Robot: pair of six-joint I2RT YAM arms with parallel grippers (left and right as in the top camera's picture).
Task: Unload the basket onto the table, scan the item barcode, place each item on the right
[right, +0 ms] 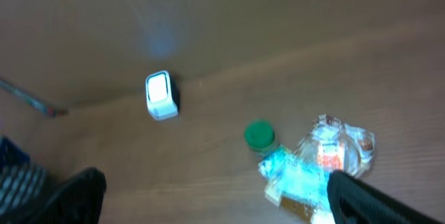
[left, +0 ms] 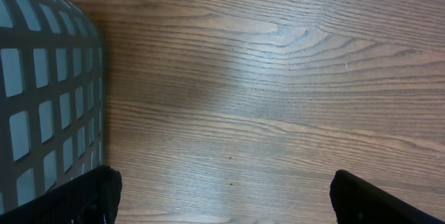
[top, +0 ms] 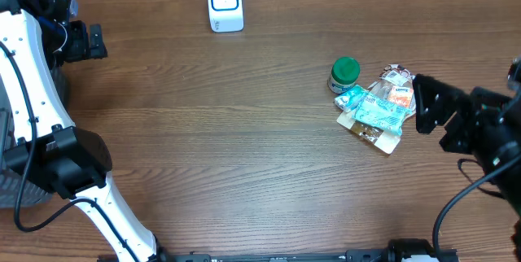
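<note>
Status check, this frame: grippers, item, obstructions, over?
Left gripper open, empty. Right gripper open, empty, beside packet pile. Scanner at far edge; nothing between.

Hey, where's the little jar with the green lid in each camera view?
Overhead: the green-lidded jar sits right of centre, at the left edge of the packet pile.
Left wrist: not in it.
Right wrist: lower centre, blurred, left of that pile.
Shared landmark: the white scanner, up-left of the jar in overhead and right wrist.

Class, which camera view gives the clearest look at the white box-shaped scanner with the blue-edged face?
The overhead view. The white box-shaped scanner is sharp there, standing alone with nothing covering it. The right wrist view shows the same scanner, but small and blurred. The left wrist view does not show it at all.
</note>
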